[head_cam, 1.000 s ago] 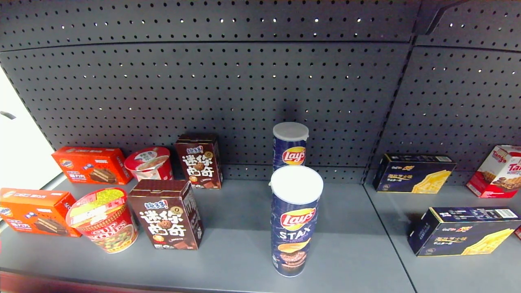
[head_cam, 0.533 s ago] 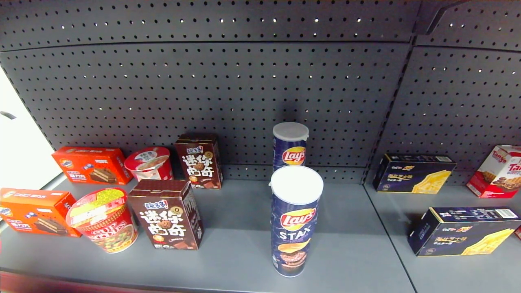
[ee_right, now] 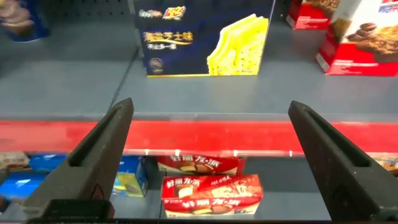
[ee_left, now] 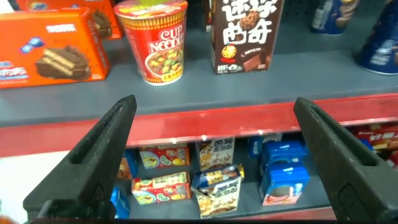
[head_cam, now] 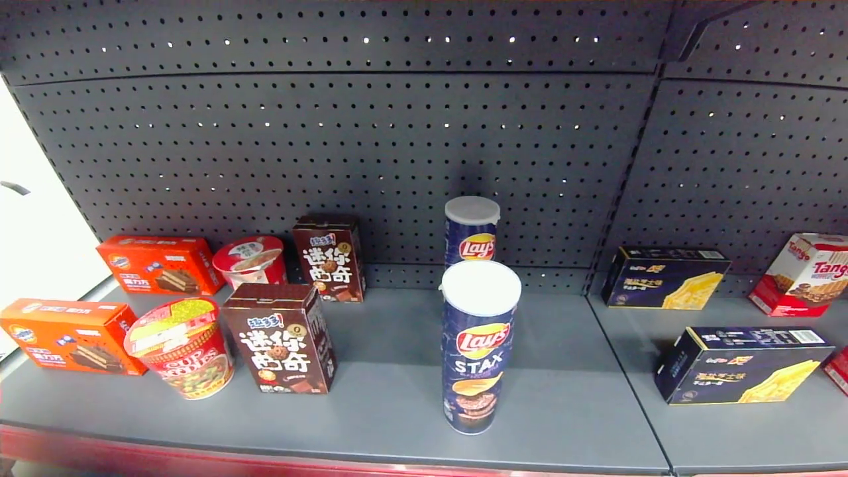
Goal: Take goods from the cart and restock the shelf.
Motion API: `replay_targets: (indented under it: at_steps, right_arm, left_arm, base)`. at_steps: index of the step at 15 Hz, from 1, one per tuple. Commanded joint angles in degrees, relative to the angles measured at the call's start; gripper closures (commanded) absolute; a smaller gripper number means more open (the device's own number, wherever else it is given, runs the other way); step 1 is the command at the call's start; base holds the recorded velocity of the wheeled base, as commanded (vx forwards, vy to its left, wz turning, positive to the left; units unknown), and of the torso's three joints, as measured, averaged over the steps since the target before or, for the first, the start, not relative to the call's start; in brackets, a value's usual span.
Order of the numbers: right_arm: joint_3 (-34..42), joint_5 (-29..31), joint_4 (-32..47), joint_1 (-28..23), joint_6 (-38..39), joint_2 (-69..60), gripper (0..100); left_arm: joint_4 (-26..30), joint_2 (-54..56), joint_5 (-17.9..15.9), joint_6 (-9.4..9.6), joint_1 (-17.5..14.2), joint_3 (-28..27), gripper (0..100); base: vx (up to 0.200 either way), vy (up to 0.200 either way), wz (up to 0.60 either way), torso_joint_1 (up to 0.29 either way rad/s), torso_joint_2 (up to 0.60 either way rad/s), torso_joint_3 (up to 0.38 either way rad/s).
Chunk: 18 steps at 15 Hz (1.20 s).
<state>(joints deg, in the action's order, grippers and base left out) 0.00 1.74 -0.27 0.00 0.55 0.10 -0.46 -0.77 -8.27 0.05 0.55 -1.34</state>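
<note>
Now holding the left gripper (ee_left: 214, 104) with fingers wide apart, gripping nothing, facing the red lip of the shelf (head_cam: 384, 397); holding the right gripper (ee_right: 211, 106) likewise, spread and empty. Spotting, standing on the shelf: blue chip can (head_cam: 480, 344), red noodle cup (head_cam: 182, 348), brown box (head_cam: 281, 341), navy cracker box (head_cam: 742, 364).

Left end effector (ee_left: 214, 104) fingers spread wide, empty; right end effector (ee_right: 210, 104) likewise spread wide, empty.
</note>
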Motion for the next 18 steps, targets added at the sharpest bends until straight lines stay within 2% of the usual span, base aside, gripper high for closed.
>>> replay_targets:
  at_steps: [1, 3, 16, 18]
  right_arm:
    - [0.0, 0.0, 0.0, 0.0, 0.0, -0.1, 0]
    - [0.0, 0.0, 0.0, 0.0, 0.0, -0.1, 0]
    - [0.0, 0.0, 0.0, 0.0, 0.0, -0.1, 0]
    - [0.0, 0.0, 0.1, 0.0, 0.0, -0.1, 0]
  left_arm:
    - [0.0, 0.0, 0.1, 0.04, 0.0, 0.0, 0]
    - [0.0, 0.0, -0.2, 0.3, 0.0, 0.0, 0]
    - [0.0, 0.0, 0.0, 0.39, 0.0, 0.0, 0]
    - [0.0, 0.0, -0.1, -0.05, 0.0, 0.0, 0]
  base:
    - [0.0, 0.0, 0.0, 0.0, 0.0, 0.0]
    - [0.0, 0.0, -0.3, 0.009, 0.0, 0.001]
    - [0.0, 0.0, 0.0, 0.0, 0.0, 0.0]
    - [0.0, 0.2, 0.0, 0.005, 0.0, 0.007]
